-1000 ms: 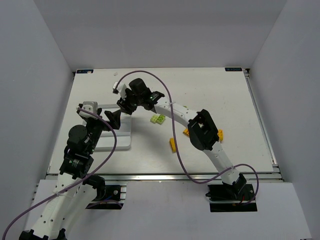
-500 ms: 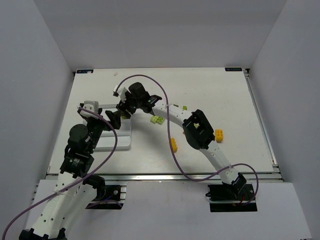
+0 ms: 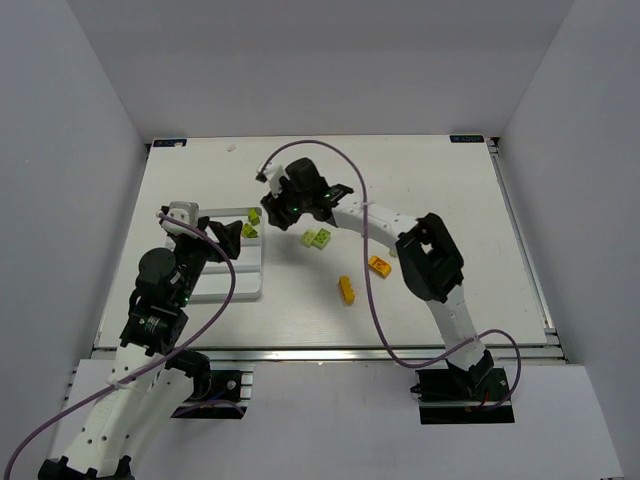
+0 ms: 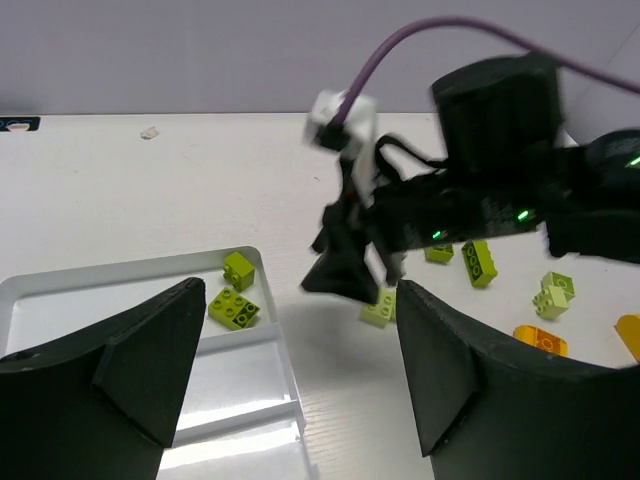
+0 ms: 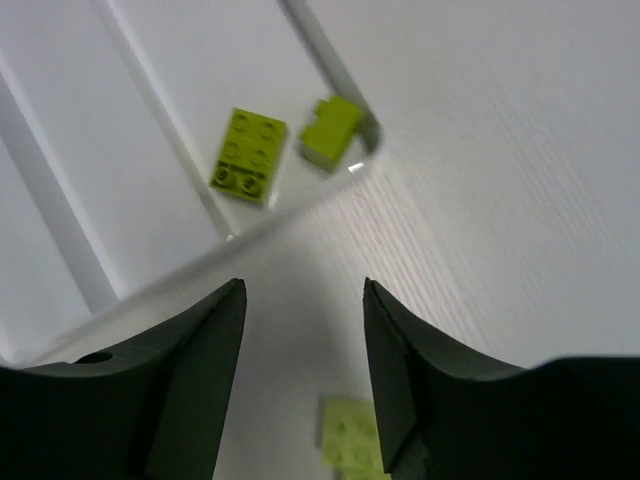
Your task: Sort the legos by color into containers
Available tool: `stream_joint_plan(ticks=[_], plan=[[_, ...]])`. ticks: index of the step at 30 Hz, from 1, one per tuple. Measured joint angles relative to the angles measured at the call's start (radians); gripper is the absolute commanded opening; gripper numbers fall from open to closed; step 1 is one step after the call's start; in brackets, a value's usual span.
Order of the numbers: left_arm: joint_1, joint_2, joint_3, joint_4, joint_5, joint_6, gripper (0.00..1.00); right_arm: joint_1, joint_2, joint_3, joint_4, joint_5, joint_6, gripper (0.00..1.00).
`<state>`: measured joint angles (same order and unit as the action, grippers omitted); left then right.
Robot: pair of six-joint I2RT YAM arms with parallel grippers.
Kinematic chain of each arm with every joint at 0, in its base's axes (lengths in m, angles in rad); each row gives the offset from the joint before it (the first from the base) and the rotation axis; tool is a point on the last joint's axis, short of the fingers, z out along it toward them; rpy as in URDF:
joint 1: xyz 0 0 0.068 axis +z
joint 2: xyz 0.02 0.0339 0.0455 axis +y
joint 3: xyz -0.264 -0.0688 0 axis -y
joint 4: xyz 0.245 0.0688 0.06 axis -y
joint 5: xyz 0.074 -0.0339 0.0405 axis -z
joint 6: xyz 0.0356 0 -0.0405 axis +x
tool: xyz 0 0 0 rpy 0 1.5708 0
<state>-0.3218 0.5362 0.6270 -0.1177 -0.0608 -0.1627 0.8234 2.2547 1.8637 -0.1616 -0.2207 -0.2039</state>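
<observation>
The right gripper (image 3: pixel 266 214) (image 5: pixel 302 300) hangs with its fingers spread and nothing between them, just to the right of the far right corner of the tray (image 3: pixel 215 290) (image 5: pixel 320 50). Just beyond its fingertips, two lime bricks (image 5: pixel 248 155) (image 3: pixel 250 222) lie in that corner compartment. One lies flat with its studs up and the other is tucked against the rim at the corner.

The left gripper (image 3: pixel 228 238) (image 4: pixel 298 330) is also spread wide and empty, above the tray's right side.

The tray lies near the left edge of the table (image 3: pixel 450 200). To its right, towards the middle, two pale green bricks (image 3: pixel 318 238) lie touching each other. Two orange bricks (image 3: pixel 347 290) lie apart from each other, closer to the near edge.
</observation>
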Motion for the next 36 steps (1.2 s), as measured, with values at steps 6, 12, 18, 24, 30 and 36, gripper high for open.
stream_joint_plan(ticks=[6,12,18,24,30,36], plan=[[0.0,0.014,0.0,0.014,0.057,-0.002,0.77,-0.153,-0.184,-0.14,-0.027,0.07,0.061,0.69],[0.0,0.026,0.0,0.018,0.089,-0.003,0.86,-0.265,-0.208,-0.194,-0.089,0.11,-0.001,0.81],[0.0,0.028,0.0,0.021,0.1,-0.003,0.88,-0.276,-0.141,-0.144,-0.182,0.11,-0.153,0.86],[0.0,0.037,0.0,0.021,0.111,-0.003,0.89,-0.303,-0.09,-0.137,-0.264,0.091,-0.287,0.85],[0.0,0.038,0.0,0.021,0.114,-0.003,0.89,-0.336,-0.085,-0.136,-0.328,0.064,-0.381,0.82],[0.0,0.038,0.0,0.021,0.114,-0.003,0.89,-0.351,-0.042,-0.103,-0.38,0.014,-0.438,0.78]])
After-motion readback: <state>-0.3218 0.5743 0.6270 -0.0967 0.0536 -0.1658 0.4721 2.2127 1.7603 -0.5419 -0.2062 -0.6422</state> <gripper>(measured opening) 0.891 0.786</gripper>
